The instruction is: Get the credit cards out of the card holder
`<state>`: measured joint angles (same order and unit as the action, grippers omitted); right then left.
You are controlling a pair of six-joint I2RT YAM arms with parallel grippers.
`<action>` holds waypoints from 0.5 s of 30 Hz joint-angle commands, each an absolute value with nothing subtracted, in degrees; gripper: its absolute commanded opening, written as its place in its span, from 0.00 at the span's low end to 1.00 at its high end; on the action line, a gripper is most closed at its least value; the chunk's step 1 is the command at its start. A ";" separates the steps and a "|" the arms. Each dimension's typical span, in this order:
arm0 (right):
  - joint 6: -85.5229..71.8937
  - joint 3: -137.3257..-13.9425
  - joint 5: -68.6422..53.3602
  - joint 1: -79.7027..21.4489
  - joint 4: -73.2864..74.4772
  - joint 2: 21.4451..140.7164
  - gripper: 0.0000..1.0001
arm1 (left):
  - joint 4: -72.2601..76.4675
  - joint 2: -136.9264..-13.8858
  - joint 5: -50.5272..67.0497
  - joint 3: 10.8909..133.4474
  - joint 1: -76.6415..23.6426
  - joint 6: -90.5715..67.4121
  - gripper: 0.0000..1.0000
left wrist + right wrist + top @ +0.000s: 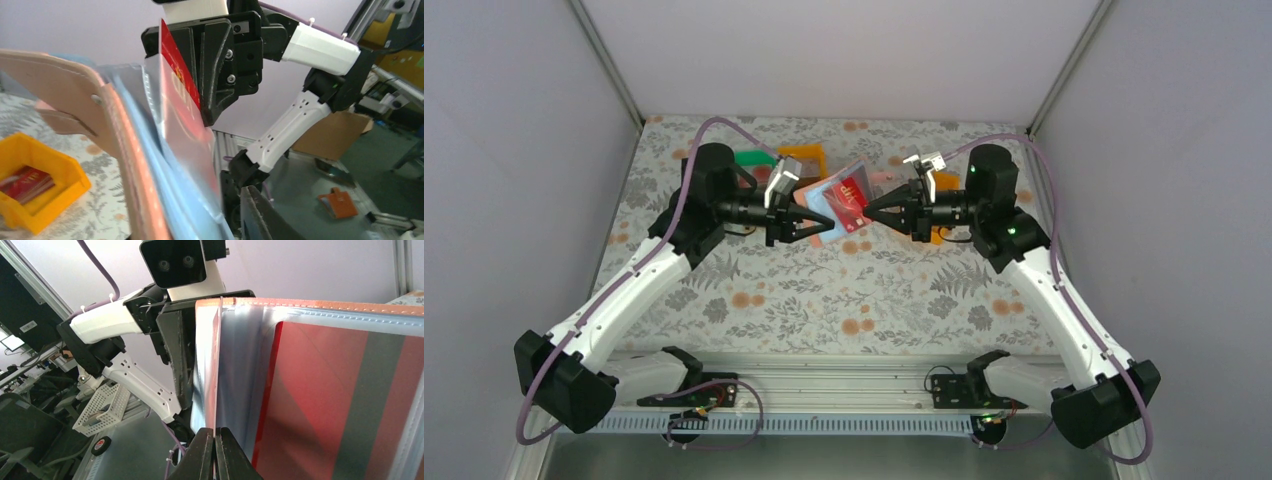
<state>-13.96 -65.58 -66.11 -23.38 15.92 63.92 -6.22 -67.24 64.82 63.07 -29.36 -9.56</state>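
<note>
At the back left of the flowered table (824,290) a green bin (749,158) is seen, with an orange bin (809,158) just beside it on the right. In front of these, the left gripper (829,220) is raised off the table and pointed to the right. The edge of the card holder (824,195) is set between its fingers. Only one finger (257,210) is shown in the left wrist view, with a thin dark gap beside the clear sleeves, so it cannot be told whether the holder is clamped or loose. The holder is found in the air between the two grippers, opened, with its brownish-pink cover (75,85) and pale blue sleeves fanned apart. A red card (854,195) is seen at the holder's right side, partly out of a sleeve. The right gripper (869,210) is closed on the holder's thin edge, its fingertips pressed together. A striped red card (350,405) is lodged inside another sleeve. Low in the left wrist view, a yellow-orange bin (55,207) is shown with loose red cards (27,181) lying in it.
</note>
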 commanded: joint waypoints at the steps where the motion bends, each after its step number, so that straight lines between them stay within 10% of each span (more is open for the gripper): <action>1: -15.74 -65.77 -63.84 -24.68 11.52 63.35 0.04 | -3.94 -67.00 68.55 63.16 -29.72 -8.72 0.29; 15: -8.78 -69.91 -60.24 -26.44 20.96 63.99 0.04 | -9.37 -66.77 60.74 63.01 -29.69 -6.10 0.02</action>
